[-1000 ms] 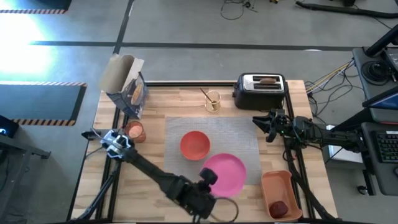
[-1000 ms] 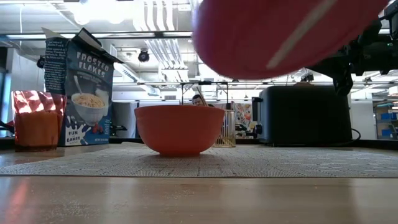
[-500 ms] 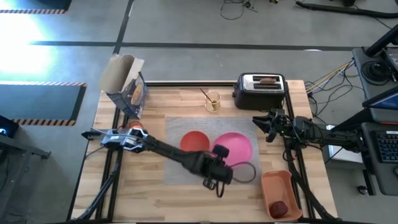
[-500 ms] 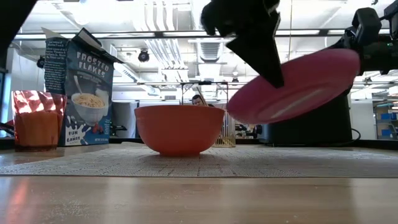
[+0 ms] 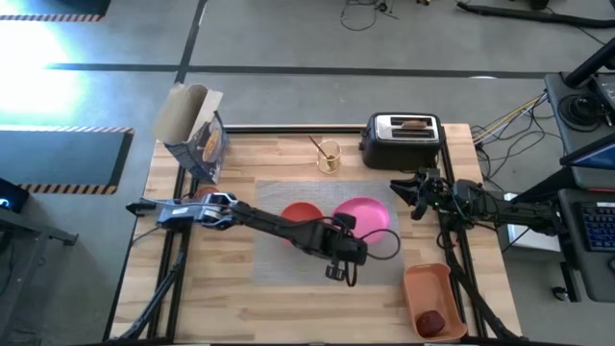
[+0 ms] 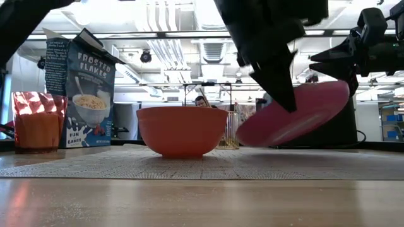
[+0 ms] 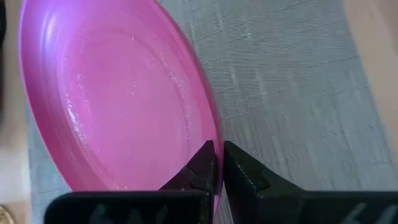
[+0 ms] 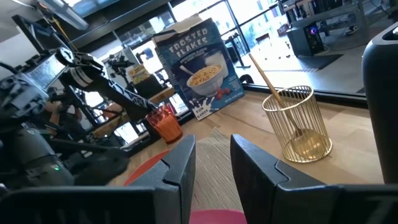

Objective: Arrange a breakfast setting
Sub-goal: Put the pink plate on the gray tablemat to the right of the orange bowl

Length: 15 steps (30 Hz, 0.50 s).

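- Pink plate [image 5: 363, 213]: held tilted above the grey woven placemat [image 5: 279, 259], its lower edge close to the mat in the low view; it sits just beside the orange-red bowl [image 5: 300, 215], on the toaster side.
- Left gripper [image 5: 343, 229]: reaches across the mat from the table's left edge; its fingers [image 7: 202, 168] are pressed onto the plate's rim, one on each face, as the left wrist view shows.
- Orange-red bowl: stands upright on the placemat, partly covered from above by the left arm.
- Small orange cup [image 6: 36, 123]: stands near the table's left edge, just beside the cereal box [image 5: 195, 135].
- Gold spoon [image 8: 273, 93]: leans in a gold wire holder [image 5: 329, 156] at the table's far edge, between the cereal box and the toaster.
- Toast slice [image 5: 414, 123]: sits in a slot of the black-and-silver toaster [image 5: 402, 140].
- Dark red fruit [image 5: 431, 320]: lies in the rectangular orange tray [image 5: 430, 284] at the table's near right corner.
- Right gripper [image 5: 404, 194]: hovers near the toaster, close to the plate, its fingers [image 8: 180, 163] spread and holding nothing.
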Each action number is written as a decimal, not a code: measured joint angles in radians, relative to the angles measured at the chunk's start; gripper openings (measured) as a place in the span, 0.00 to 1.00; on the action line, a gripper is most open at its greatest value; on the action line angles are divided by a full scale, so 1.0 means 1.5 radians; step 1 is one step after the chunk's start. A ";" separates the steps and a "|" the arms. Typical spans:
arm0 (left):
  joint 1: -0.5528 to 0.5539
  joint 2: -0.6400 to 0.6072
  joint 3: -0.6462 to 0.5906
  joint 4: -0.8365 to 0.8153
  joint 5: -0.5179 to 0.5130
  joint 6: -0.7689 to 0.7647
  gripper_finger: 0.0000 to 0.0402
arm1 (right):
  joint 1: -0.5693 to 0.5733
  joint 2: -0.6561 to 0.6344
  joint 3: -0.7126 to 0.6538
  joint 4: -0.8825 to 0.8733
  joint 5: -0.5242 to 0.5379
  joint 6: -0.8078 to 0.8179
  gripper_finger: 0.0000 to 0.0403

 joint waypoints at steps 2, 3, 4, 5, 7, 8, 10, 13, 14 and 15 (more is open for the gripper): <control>0.006 0.006 0.000 0.013 0.000 -0.008 0.02 | 0.000 0.000 0.000 0.000 0.000 0.000 0.23; 0.009 0.010 0.000 0.014 0.001 -0.016 0.03 | 0.000 0.000 0.000 0.000 0.000 0.000 0.23; 0.013 0.013 0.000 0.016 0.003 -0.024 0.03 | 0.000 0.000 0.000 0.000 0.000 0.000 0.23; 0.015 0.014 0.000 0.016 0.004 -0.033 0.04 | 0.000 0.000 0.000 0.000 0.000 0.000 0.23; 0.019 0.016 0.000 0.007 0.005 -0.049 0.05 | 0.000 0.000 0.000 0.000 0.000 0.000 0.23; 0.020 0.016 0.000 0.005 0.005 -0.056 0.06 | 0.000 0.000 0.000 0.000 0.000 0.000 0.23; 0.023 0.016 0.000 -0.004 0.005 -0.073 0.08 | 0.000 0.000 0.000 0.000 0.001 0.000 0.23; 0.024 0.016 0.000 -0.008 0.021 -0.102 0.12 | 0.000 0.000 0.000 0.000 0.000 0.000 0.23; 0.024 0.016 0.000 -0.008 0.029 -0.114 0.14 | 0.000 0.000 0.000 0.000 0.001 0.000 0.23; 0.024 0.016 0.000 -0.008 0.039 -0.123 0.16 | 0.000 0.000 0.000 0.000 0.000 0.000 0.23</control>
